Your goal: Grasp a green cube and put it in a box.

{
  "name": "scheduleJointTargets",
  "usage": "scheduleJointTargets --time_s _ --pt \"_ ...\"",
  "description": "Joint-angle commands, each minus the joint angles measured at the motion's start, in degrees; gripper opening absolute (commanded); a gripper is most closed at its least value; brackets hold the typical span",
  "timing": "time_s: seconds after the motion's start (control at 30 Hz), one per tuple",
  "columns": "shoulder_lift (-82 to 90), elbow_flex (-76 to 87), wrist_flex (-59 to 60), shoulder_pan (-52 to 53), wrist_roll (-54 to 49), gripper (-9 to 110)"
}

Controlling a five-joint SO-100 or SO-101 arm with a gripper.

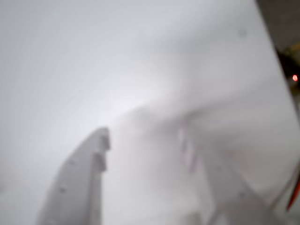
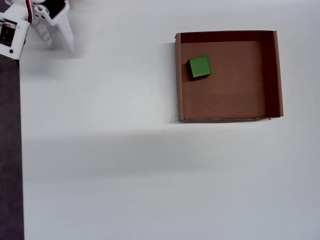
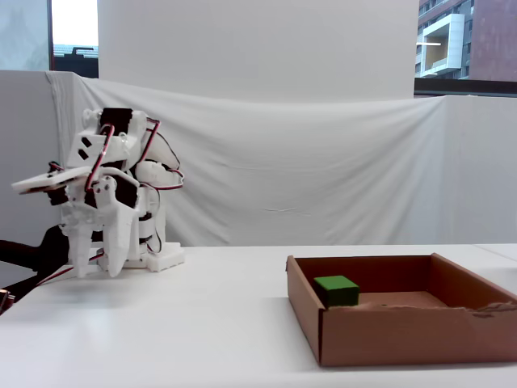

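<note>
The green cube (image 2: 200, 66) lies on the floor of the brown cardboard box (image 2: 227, 119), near its upper left corner in the overhead view. In the fixed view the cube (image 3: 336, 289) sits behind the box's front wall (image 3: 404, 335). My gripper (image 2: 59, 45) is far from the box, folded back at the table's top left corner. It rests fingers-down on the table (image 3: 97, 273) in the fixed view. The wrist view is blurred; the gripper (image 1: 140, 136) shows two white fingers (image 1: 101, 140) apart on bare white table, with nothing between them.
The white table (image 2: 125, 175) ends at a dark strip (image 2: 9, 150) along the left in the overhead view. The arm's base (image 3: 157, 259) stands at the back left. A white cloth backdrop (image 3: 307, 162) hangs behind the table.
</note>
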Motion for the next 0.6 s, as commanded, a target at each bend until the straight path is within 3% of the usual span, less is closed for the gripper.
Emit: scheduleJointTargets --time_s 0.0,0.57 --pt "0.26 -0.26 0.26 -0.53 0.44 21" --pt "0.26 -0.26 0.18 -0.53 0.79 21"
